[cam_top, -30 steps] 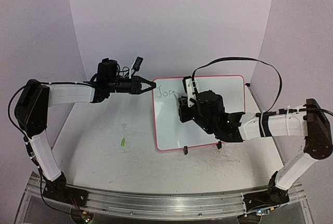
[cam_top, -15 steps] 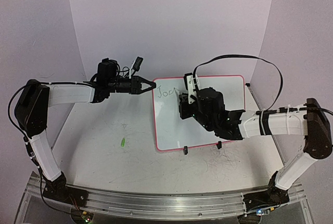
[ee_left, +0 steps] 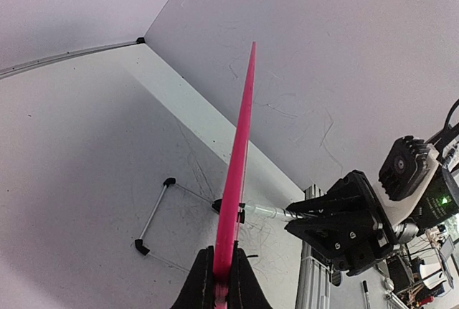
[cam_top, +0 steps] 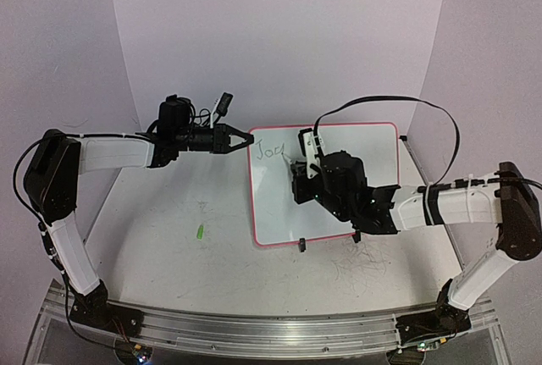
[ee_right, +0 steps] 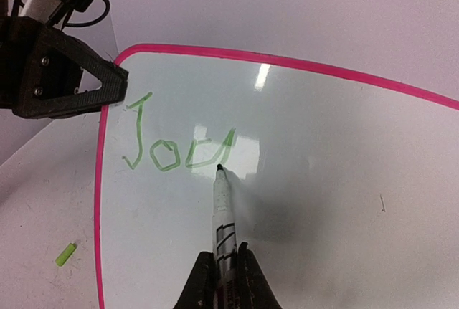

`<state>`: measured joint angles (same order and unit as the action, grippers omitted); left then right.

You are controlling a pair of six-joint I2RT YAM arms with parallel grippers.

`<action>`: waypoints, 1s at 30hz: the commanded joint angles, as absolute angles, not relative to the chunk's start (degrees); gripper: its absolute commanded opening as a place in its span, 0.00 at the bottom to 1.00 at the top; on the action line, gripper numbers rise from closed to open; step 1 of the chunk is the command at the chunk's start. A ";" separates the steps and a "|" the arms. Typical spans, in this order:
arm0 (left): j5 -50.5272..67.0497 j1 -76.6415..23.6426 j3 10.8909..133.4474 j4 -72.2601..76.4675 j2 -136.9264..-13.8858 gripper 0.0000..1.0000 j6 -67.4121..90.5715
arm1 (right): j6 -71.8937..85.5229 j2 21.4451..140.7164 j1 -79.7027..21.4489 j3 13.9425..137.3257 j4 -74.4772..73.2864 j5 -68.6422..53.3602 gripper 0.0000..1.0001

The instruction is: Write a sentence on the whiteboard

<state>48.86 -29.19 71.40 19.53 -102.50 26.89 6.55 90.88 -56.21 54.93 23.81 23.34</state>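
Observation:
The whiteboard point(cam_top: 373, 170) stands tilted at the table's middle right, its pink rim edge-on in the left wrist view point(ee_left: 240, 144). My left gripper point(cam_top: 248, 139) is shut on the rim at the top left corner, fingers point(ee_left: 247, 280) pinching it. My right gripper point(cam_top: 298, 170) is shut on a white marker point(ee_right: 224, 216). The marker's dark tip rests on the board point(ee_right: 344, 201) just below the last green letter. The sentence point(ee_right: 179, 148) reads as three thin green letters, "Jou", near the top left point(cam_top: 271, 151).
A small green cap point(cam_top: 200, 232) lies on the table left of the board, also seen in the right wrist view as the cap point(ee_right: 65, 254). Two black clip feet point(cam_top: 302, 245) hold the board's lower edge. A wire stand point(ee_left: 154, 216) props it behind. Grey scribbles mark the table.
The third green letter has gained its right stroke. My right gripper moved the marker up and back down a little. The left arm and the board have not moved.

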 commanded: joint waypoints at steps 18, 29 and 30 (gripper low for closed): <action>49.05 -29.18 70.95 21.62 -100.97 0.00 27.01 | 5.70 90.59 -59.06 59.12 21.70 20.89 0.00; 47.40 -29.09 72.98 21.38 -102.77 0.24 28.26 | 1.10 75.63 -53.63 51.79 25.14 19.00 0.00; 47.46 -29.09 73.32 21.36 -103.06 0.25 28.36 | 0.74 75.40 -53.61 51.11 25.81 18.97 0.00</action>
<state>47.77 -29.13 71.11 19.62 -102.50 27.62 3.26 76.49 -54.77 53.87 23.05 20.07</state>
